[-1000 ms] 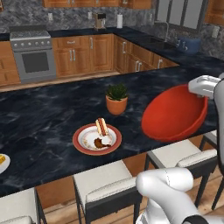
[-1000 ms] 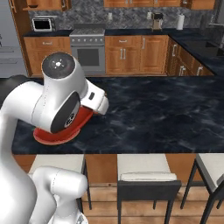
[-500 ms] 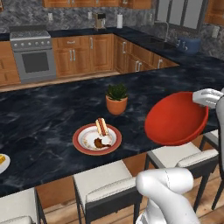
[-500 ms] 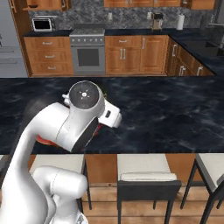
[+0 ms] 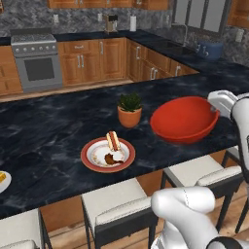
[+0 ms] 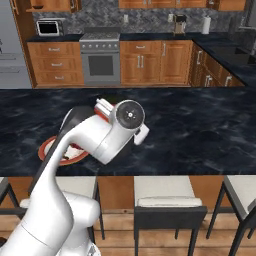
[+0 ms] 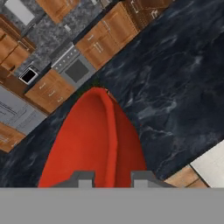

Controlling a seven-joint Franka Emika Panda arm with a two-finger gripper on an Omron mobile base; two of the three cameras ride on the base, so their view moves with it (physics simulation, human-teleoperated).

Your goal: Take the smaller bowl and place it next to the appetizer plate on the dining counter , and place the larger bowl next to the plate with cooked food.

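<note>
The larger bowl (image 5: 184, 119), glossy red, sits level and low over the dining counter (image 5: 48, 131), to the right of a potted plant. Whether it touches the top I cannot tell. My gripper (image 5: 215, 110) is shut on its right rim. In the hand view the rim runs between the gripper (image 7: 113, 179) fingers, with the red bowl (image 7: 87, 144) stretching away. The plate with cooked food (image 5: 108, 154) lies left of the bowl, near the front edge. The appetizer plate (image 5: 2, 181) peeks in at the far left edge. The smaller bowl is out of view.
A small potted plant (image 5: 129, 109) stands between the red-rimmed plate and the bowl. Padded stools (image 5: 121, 206) line the counter's near side. In the right base view my arm (image 6: 100, 140) covers the red-rimmed plate (image 6: 46, 147) and bowl. Wooden cabinets and a stove (image 5: 38, 63) stand at the back.
The red bowl was tipped up on edge. It has swung down to level and dropped toward the counter, still in my grip. The arm rotated with it.
</note>
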